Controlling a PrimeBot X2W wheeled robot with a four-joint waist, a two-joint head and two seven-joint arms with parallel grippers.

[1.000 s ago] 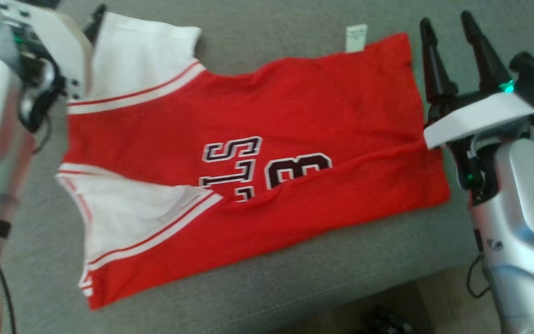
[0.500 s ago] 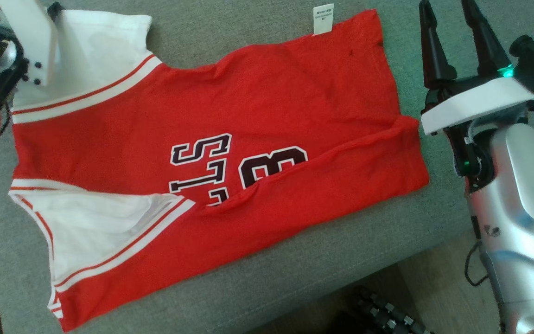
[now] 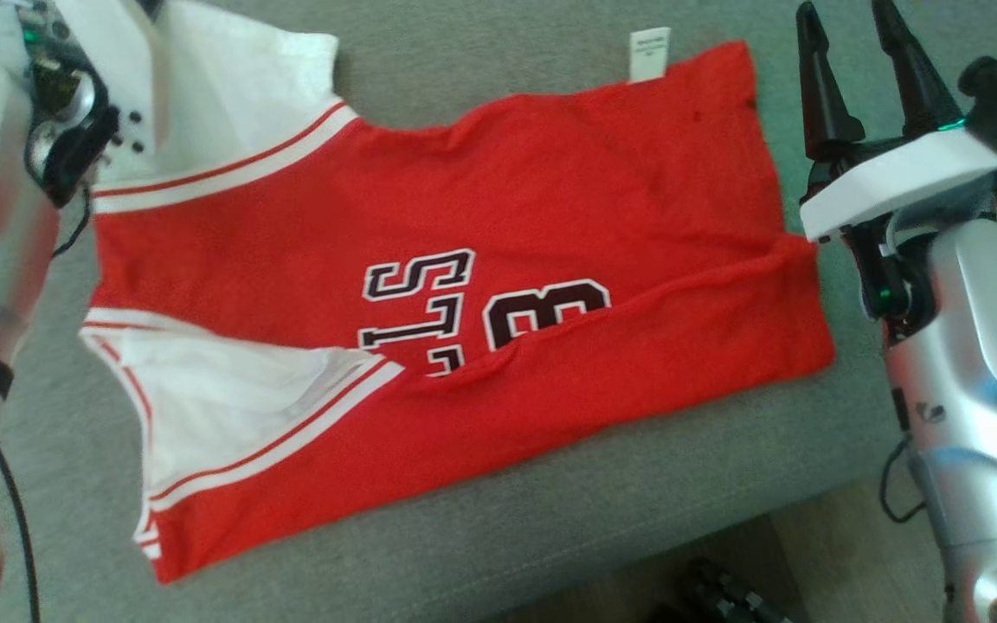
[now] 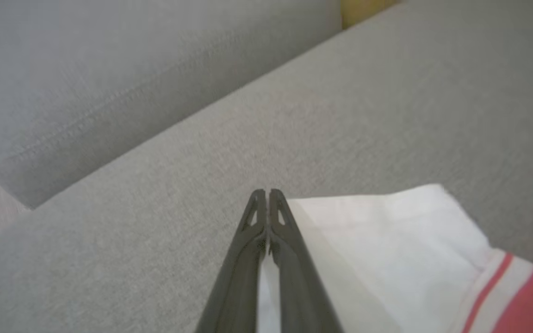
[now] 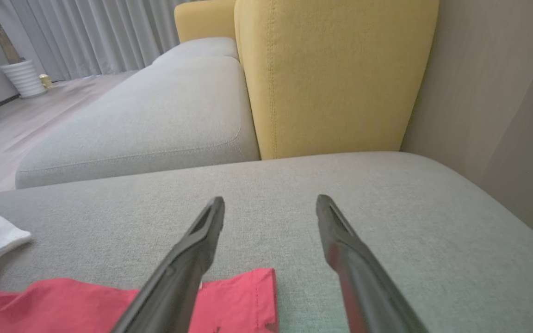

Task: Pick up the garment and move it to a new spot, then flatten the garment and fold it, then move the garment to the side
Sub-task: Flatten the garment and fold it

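Left gripper (image 4: 267,192) closed at the garment's (image 3: 550,199) far-left sleeve (image 4: 387,231); pinch unconfirmed. Right gripper (image 3: 843,17) wide: close it on the far-right hem corner (image 5: 248,296), then you tension evenly.

Head view: steeply down on garment (image 3: 550,190), partly folded. Left wrist: low, close over its white sleeve (image 4: 387,240). Right wrist: low, beside its red hem (image 5: 238,296). Garment shared.

The garment (image 3: 464,285) lies partly folded on the sofa seat cushion (image 3: 550,519).
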